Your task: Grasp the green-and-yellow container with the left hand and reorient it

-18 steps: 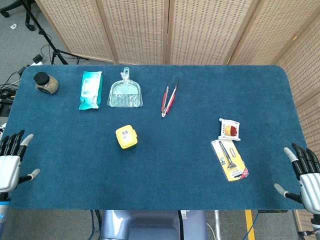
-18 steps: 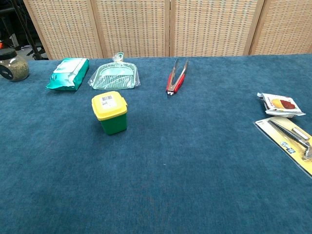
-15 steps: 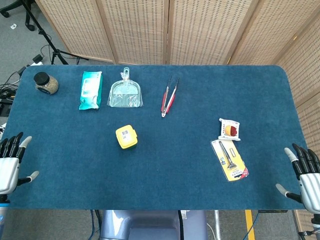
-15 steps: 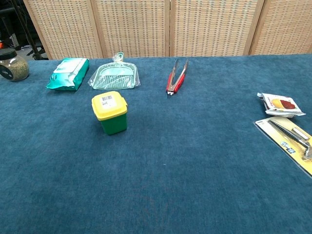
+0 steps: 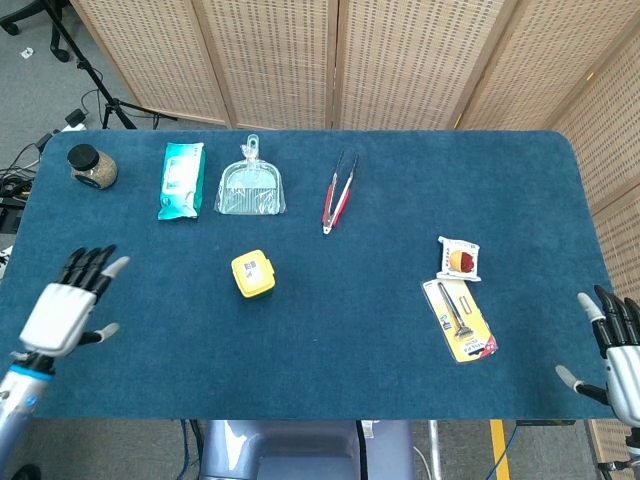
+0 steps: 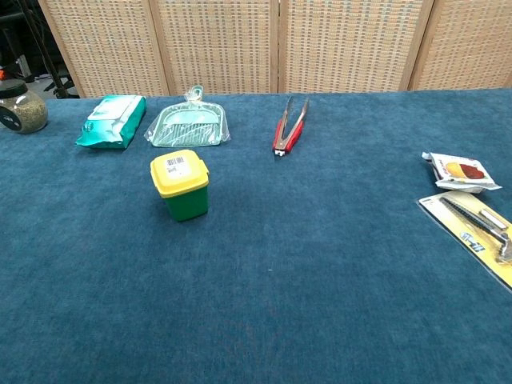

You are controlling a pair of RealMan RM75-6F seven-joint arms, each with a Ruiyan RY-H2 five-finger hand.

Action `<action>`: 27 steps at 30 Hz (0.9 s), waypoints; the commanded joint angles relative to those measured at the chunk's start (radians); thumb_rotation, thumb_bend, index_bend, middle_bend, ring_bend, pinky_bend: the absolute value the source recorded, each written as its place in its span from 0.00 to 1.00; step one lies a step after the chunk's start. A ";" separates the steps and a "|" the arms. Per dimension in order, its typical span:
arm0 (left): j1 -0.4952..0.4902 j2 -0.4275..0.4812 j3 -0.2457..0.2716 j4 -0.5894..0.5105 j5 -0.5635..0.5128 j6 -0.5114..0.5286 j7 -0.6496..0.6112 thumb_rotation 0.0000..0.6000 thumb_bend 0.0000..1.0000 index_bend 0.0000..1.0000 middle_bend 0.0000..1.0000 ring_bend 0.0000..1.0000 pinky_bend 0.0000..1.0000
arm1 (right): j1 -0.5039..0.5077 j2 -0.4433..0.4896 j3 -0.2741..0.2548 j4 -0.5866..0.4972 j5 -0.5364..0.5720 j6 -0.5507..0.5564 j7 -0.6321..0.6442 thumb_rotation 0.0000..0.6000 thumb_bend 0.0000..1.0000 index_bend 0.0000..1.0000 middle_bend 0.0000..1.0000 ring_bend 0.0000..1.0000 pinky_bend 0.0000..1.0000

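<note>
Woven screens close the back of the room, and before them a blue table carries all the things.

Compared with half a second ago, the left hand has moved most: it was at the near left edge of the table and has now come up and inward over the cloth. Its fingers are spread and hold nothing, and the fingertips point up and to the right. I judge this to be the start of the reach, so the grasp is not yet begun. The right hand has hardly moved; it stays at the near right edge with fingers apart and empty. The chest view shows neither hand.

The dustpan in clear wrap and the wipes pack lie well beyond the left fingertips, toward the screens. The red tongs lie further to the right of them. Ahead of the right fingers and to their left are a yellow card with a tool and a small snack bag.

The container stands upright to the right of the left fingertips, well apart from them, with nothing between. It has not shifted. Its yellow lid is shut and bears a barcode label, so I cannot tell what is inside the green body. The jar, far ahead of the left fingers at the corner, has a dark lid and holds something grainy and brownish.
</note>
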 commanded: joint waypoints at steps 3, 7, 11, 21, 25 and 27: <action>-0.167 -0.047 -0.050 0.077 0.067 -0.178 0.004 1.00 0.00 0.00 0.00 0.00 0.00 | 0.002 -0.002 0.009 0.000 0.022 -0.010 -0.002 1.00 0.00 0.02 0.00 0.00 0.00; -0.289 -0.130 -0.080 0.146 0.092 -0.315 0.101 1.00 0.00 0.00 0.00 0.00 0.00 | 0.008 -0.007 0.018 0.007 0.052 -0.033 -0.006 1.00 0.00 0.02 0.00 0.00 0.00; -0.356 -0.208 -0.105 0.201 0.074 -0.387 0.165 1.00 0.00 0.00 0.00 0.00 0.00 | 0.017 -0.016 0.027 0.021 0.080 -0.059 -0.006 1.00 0.00 0.02 0.00 0.00 0.00; -0.467 -0.349 -0.133 0.344 -0.006 -0.528 0.293 1.00 0.00 0.00 0.00 0.00 0.00 | 0.030 -0.036 0.045 0.056 0.115 -0.084 0.005 1.00 0.00 0.02 0.00 0.00 0.00; -0.488 -0.379 -0.131 0.363 -0.035 -0.564 0.313 1.00 0.00 0.00 0.00 0.00 0.00 | 0.035 -0.042 0.050 0.067 0.128 -0.095 0.009 1.00 0.00 0.02 0.00 0.00 0.00; -0.498 -0.393 -0.123 0.372 -0.034 -0.572 0.305 1.00 0.00 0.01 0.00 0.00 0.01 | 0.037 -0.043 0.053 0.071 0.133 -0.101 0.010 1.00 0.00 0.02 0.00 0.00 0.00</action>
